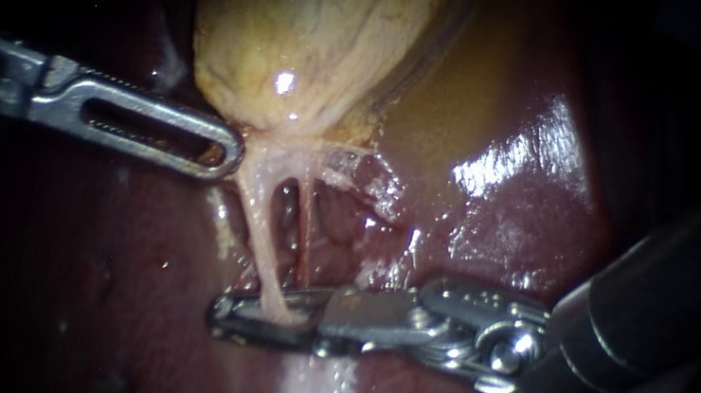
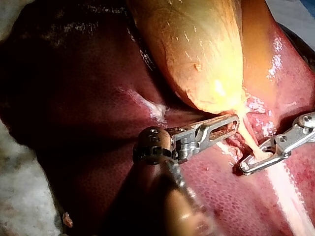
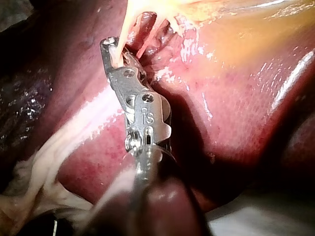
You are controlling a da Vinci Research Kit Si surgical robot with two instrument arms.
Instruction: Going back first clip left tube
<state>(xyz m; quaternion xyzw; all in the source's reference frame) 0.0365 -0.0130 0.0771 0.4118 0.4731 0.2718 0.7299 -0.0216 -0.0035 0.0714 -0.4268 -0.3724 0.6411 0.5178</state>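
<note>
While my left instrument [image 1: 226, 155] gripped the neck of the gallbladder [image 1: 313, 26], its jaws closed together on a pinch of pale tissue, the left tube [image 1: 258, 228] ran taut from that neck down across the liver [image 1: 495, 251]. Just beside it lay a thinner red tube [image 1: 302, 236], with a dark window between the two. The left tube's lower end sat between the jaws of my right instrument [image 1: 227, 309], which stood apart with a gap showing. I could make out no clip on the tube. Backing off well, I judged, called for jaws wide enough to clear the tube. The pull then needed to go straight rightward along the shaft, without lift or twist. The left grip needed to be steady, so that the tube did not sag onto the retreating tip.
</note>
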